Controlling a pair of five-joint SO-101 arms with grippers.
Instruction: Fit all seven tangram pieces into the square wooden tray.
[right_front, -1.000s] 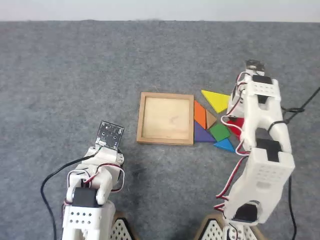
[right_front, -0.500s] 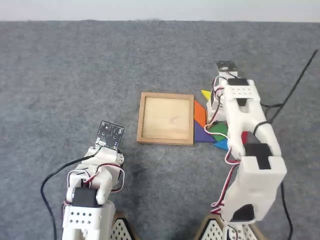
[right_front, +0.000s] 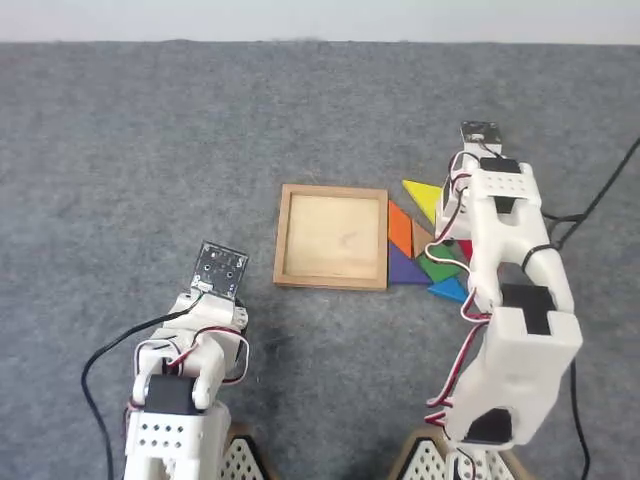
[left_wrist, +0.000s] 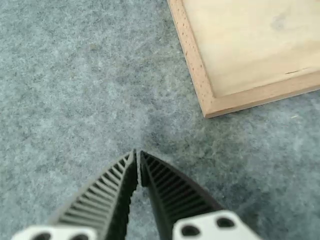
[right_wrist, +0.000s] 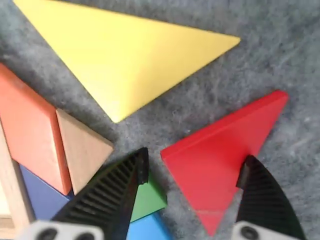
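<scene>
Red triangle (right_wrist: 222, 162) between parted jaws of right end effector (right_wrist: 195, 160)

Not seeing any readable text, numbers or labels here (looked all over). The wooden tray (right_front: 332, 237) is showing bare wood, and the tangram pieces (right_front: 400, 228) are showing plain colour, no print.

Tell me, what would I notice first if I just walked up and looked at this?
Most likely the bright tangram pieces, bunched on the grey carpet along the right side of the square wooden tray. The big yellow triangle and the red triangle stand out most. The right end effector hangs open just above the red triangle, one finger on either side of it.
</scene>
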